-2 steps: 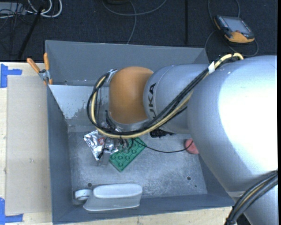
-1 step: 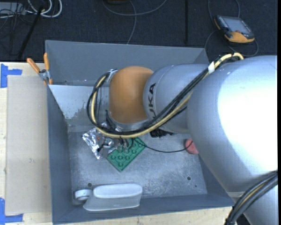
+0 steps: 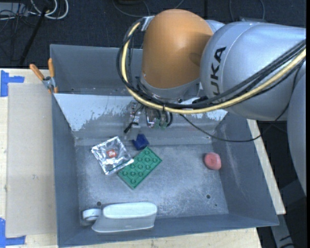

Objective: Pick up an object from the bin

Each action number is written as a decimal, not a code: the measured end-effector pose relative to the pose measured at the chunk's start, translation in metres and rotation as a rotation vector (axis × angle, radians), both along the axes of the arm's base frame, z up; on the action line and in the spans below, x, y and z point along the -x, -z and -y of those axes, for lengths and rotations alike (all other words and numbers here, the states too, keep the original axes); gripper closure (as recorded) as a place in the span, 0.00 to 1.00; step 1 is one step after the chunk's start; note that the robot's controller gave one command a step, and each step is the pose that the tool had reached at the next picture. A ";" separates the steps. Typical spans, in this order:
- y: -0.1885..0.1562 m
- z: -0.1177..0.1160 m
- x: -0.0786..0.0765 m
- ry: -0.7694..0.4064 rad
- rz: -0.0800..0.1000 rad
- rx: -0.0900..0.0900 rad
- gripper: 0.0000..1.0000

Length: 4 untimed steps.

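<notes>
Camera view: the gripper point(image 3: 147, 119) hangs at the back of the grey bin point(image 3: 67, 164), half hidden under the arm's orange cover; whether it is spread or pressed together cannot be told. Five things lie loose:
- one small blue piece point(image 3: 140, 141) just below it
- one green studded plate point(image 3: 140, 168) further below
- one clear crumpled packet point(image 3: 111, 155) to its lower left
- one pink lump point(image 3: 212, 161) well off to its right
- one white object point(image 3: 129, 216) farthest from it

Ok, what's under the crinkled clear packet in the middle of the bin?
The clear packet overlaps the left edge of the green studded plate; otherwise grey bin floor. A small red piece shows through it; whether it's inside or beneath can't be told.
</notes>
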<state>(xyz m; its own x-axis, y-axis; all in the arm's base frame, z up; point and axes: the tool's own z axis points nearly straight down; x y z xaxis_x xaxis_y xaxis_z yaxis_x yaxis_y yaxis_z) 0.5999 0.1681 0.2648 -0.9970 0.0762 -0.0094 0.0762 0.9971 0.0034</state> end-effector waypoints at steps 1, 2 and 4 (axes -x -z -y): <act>0.090 0.005 -0.009 -0.036 -0.016 0.005 1.00; 0.085 0.005 -0.010 -0.034 -0.009 0.003 0.00; 0.195 0.052 0.003 -0.546 -0.008 0.005 0.00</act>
